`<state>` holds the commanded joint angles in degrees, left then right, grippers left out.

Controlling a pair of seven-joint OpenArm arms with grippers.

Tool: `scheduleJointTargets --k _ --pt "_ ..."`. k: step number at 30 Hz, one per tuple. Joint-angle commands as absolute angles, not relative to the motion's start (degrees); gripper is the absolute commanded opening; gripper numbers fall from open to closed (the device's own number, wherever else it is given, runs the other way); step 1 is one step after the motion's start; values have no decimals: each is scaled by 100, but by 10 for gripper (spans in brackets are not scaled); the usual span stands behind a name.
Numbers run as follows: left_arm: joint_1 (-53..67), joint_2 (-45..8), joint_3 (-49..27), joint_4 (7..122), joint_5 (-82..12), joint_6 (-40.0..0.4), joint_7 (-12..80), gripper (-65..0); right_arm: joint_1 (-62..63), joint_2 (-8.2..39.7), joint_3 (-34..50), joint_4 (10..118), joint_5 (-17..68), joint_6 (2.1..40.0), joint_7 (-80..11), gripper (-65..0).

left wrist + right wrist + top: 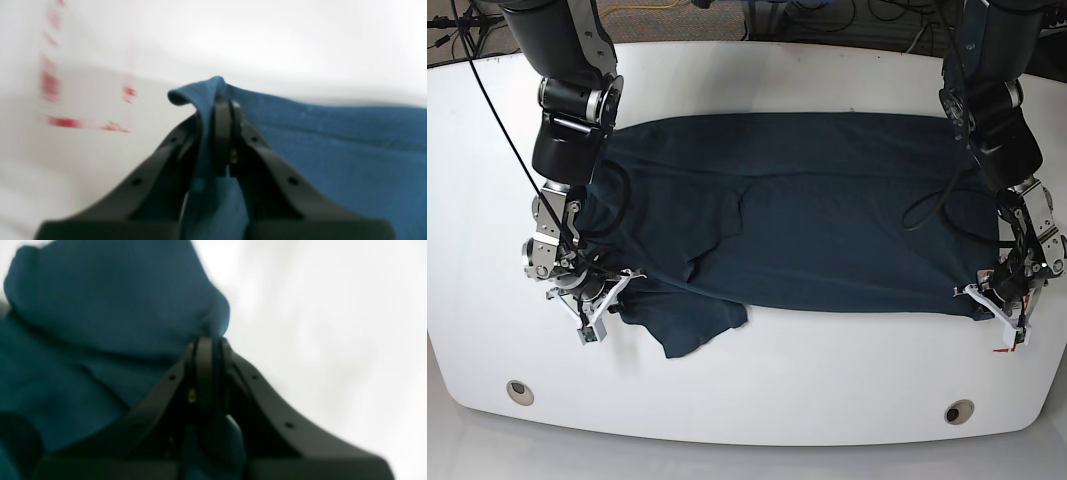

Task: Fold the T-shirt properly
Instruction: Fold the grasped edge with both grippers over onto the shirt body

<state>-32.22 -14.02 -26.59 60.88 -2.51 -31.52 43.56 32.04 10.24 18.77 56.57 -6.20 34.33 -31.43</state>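
With both grippers, left (1005,300) and right (597,300), clenched on the T-shirt (807,210) spread mid-desk (757,400), uneven pulls (one sleeve hung loose at lower left) risked a crooked fold.

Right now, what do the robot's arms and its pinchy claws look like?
Both arms are chunky and black, made of round joints, with thin black cables looping beside them. The left gripper and the right gripper have smooth matte-black fingers with small round holes. From above, their wrists look silvery, with white pieces near the tips.
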Motion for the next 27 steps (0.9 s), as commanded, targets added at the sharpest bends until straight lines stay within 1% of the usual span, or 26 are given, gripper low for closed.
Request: scheduleJointTargets --k 3,7,10,15,22,27 --pt "-3213 -1393 -2659 6343 -242 -3354 4602 -650 3187 1024 1877 5947 -620 3459 -3345 -650" --pt "-3046 -1393 -2659 6659 -251 -3512 4866 -650 3011 1033 1877 6334 -620 3670 -3626 -650" --pt "-2949 -1393 -2659 6976 -251 -3618 4963 -650 2914 1033 1877 6712 -620 3741 -3864 -650" --pt "-2633 -1393 -2668 7503 -251 -3785 5059 -650 2554 1042 1877 7495 -620 3741 -4409 -650" --pt "-2167 -1393 -2668 8154 -251 -3996 5077 -650 2009 1051 1877 8453 -620 3749 -4927 -650" --pt "-1684 -1393 -2668 8637 -251 -4000 5077 -650 1508 1051 1877 9165 -620 3749 -5279 -650"
